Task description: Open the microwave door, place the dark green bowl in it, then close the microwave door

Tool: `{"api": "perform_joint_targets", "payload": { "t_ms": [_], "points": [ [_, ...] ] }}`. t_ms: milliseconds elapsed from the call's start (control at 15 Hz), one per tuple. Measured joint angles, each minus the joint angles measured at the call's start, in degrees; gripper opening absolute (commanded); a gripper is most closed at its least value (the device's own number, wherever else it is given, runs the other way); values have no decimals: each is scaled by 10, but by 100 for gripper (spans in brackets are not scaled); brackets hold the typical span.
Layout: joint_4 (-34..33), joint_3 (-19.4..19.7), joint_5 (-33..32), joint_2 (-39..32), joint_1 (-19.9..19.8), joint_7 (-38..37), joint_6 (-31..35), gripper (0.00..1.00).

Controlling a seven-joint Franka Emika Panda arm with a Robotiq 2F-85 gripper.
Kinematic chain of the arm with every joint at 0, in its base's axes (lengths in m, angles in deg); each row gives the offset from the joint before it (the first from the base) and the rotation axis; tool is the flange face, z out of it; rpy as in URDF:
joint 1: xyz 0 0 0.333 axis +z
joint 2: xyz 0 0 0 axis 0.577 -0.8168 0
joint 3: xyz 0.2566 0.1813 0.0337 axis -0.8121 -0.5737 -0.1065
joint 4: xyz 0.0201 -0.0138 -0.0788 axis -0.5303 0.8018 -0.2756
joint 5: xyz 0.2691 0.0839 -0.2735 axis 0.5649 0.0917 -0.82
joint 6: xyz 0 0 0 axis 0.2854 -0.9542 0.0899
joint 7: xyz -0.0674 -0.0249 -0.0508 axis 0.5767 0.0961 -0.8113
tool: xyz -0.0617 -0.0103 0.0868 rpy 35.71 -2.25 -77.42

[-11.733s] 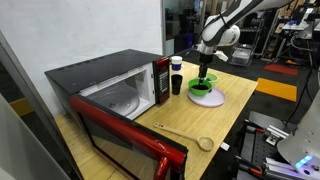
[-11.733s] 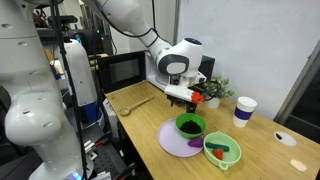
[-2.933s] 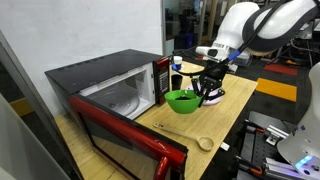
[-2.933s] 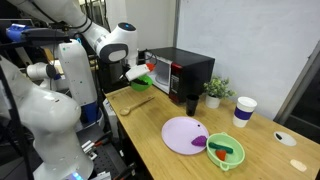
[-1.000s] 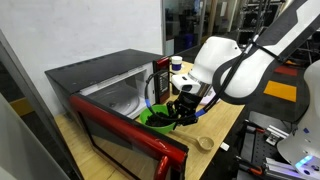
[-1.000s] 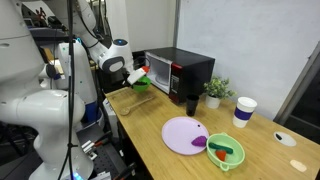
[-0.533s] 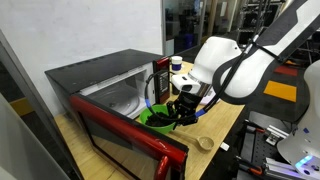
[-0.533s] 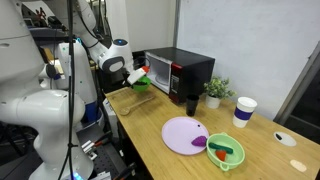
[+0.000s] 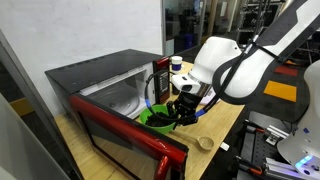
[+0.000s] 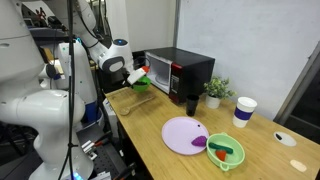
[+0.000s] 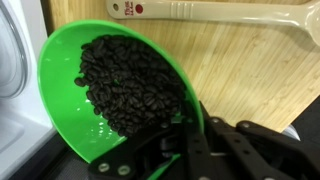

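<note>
The dark green bowl (image 11: 75, 95) is bright green outside and filled with dark beans (image 11: 130, 82). My gripper (image 11: 190, 128) is shut on its rim, one finger inside and one outside. In both exterior views the bowl (image 9: 154, 118) (image 10: 139, 83) hangs in the gripper (image 9: 178, 112) just in front of the microwave (image 9: 105, 80) (image 10: 180, 68). The microwave door (image 9: 130, 135) is swung fully open, and the white cavity (image 9: 120, 97) shows behind it. The bowl is at the mouth of the cavity, above the table edge.
A wooden spoon (image 11: 220, 12) (image 9: 185, 135) lies on the wooden table (image 9: 225, 115) by the bowl. A dark cup (image 9: 176, 78) stands beside the microwave. Farther along are a lavender plate (image 10: 183, 135), a lime-green bowl (image 10: 225, 152), a paper cup (image 10: 243, 111) and a small plant (image 10: 215, 91).
</note>
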Motion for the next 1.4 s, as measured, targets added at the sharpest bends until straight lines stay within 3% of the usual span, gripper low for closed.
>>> {"api": "perform_joint_targets", "payload": {
  "t_ms": [1000,1400],
  "points": [
    [-2,1,0,-3,0,-1,1,1],
    [-53,6,9,-53,0,14,26,1]
  ]
}}
